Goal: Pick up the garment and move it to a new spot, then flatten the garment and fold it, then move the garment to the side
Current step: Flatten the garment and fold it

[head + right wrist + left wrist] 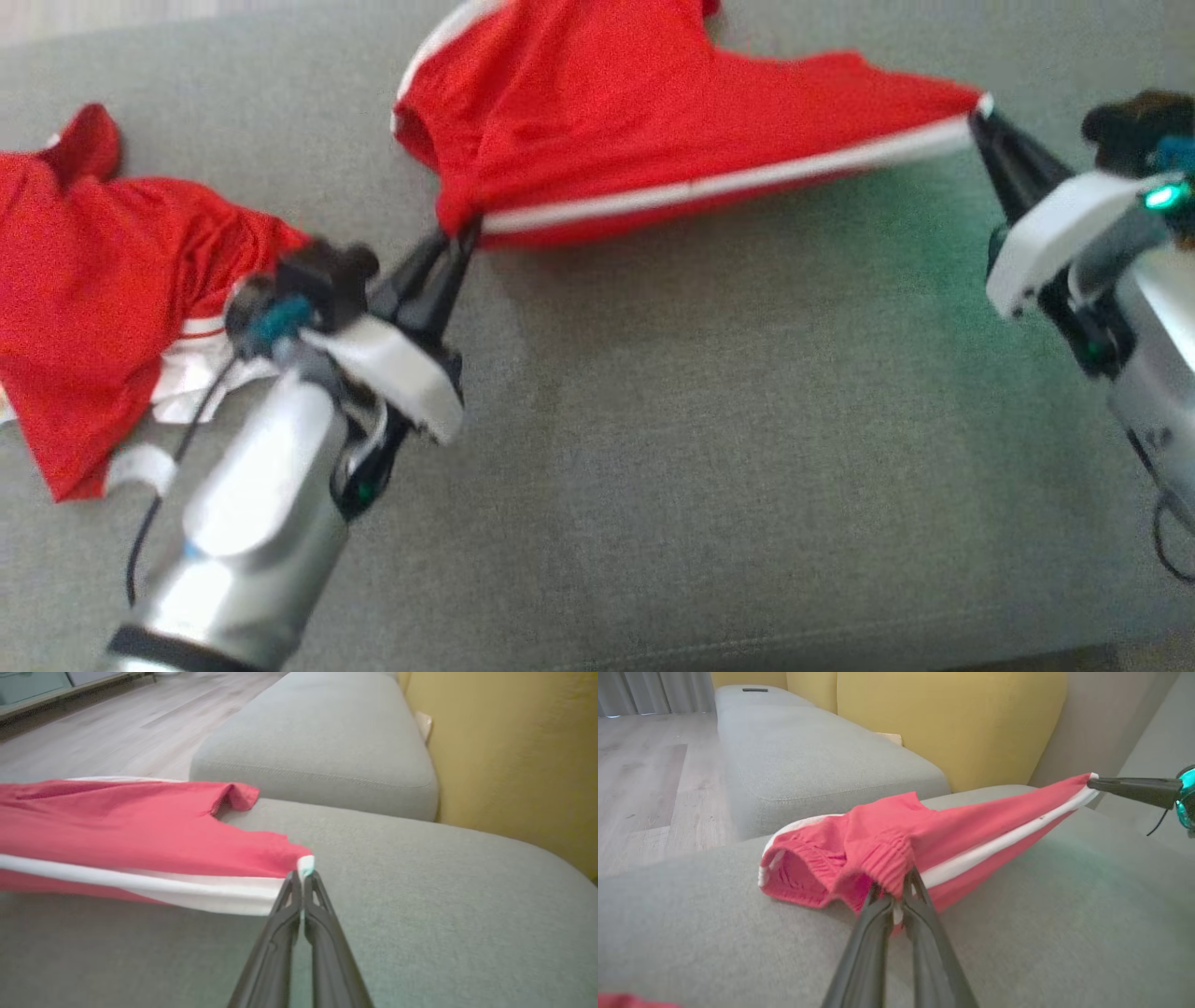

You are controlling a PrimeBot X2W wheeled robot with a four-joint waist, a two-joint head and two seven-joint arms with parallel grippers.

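Note:
Red shorts with a white side stripe hang stretched between my two grippers above the grey sofa seat, their far part resting on the cushion. My left gripper is shut on the elastic waistband at the garment's left end. My right gripper is shut on the white-trimmed hem corner at the right end. In the left wrist view my right gripper pinches the far tip of the stripe. The stripe runs taut between both holds.
A second red garment with white trim lies crumpled on the seat at the far left, beside my left forearm. Yellow back cushions and another grey cushion lie beyond. Wooden floor borders the sofa.

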